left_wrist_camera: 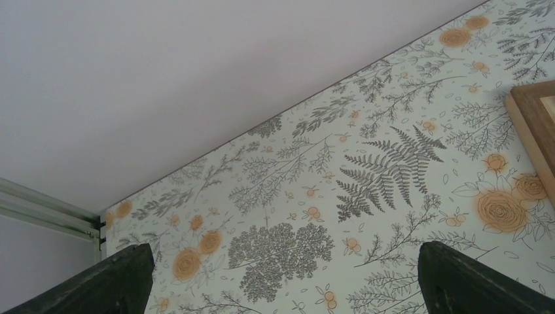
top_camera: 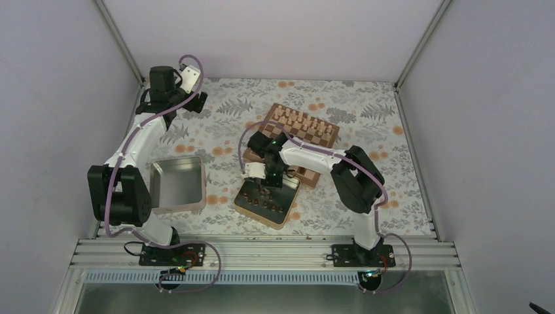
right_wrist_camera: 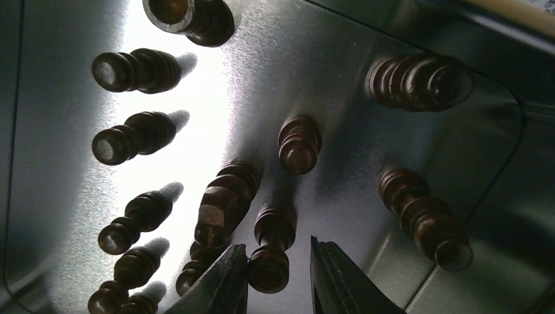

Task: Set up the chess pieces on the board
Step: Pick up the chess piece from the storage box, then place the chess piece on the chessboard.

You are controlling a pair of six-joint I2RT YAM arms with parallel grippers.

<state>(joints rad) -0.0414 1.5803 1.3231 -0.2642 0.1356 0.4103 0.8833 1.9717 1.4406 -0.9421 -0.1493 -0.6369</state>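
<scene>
Only the right wrist cam shows us the right jaws flanking one dark pawn (right_wrist_camera: 268,265) in the tin (right_wrist_camera: 340,131) w/ other chess pieces (right_wrist_camera: 137,69); gripped or not, we can't tell. Top cam: the tin sits by the board (top_camera: 324,140) on the counter (top_camera: 229,131), 2nd tin (top_camera: 177,186) to the left. Left jaws wide open.

No readable text, label, brand, number or sign appears in any of the views

- Board (top_camera: 322,140): middle hidden under the right arm (top_camera: 307,154).
- Dark chess pieces (top_camera: 267,203): types too small to tell from above.
- Right pincer (right_wrist_camera: 276,248): grip on pawn (right_wrist_camera: 268,271) indeterminate.
- Left pincer (left_wrist_camera: 283,261): cropped by lower edge.
</scene>
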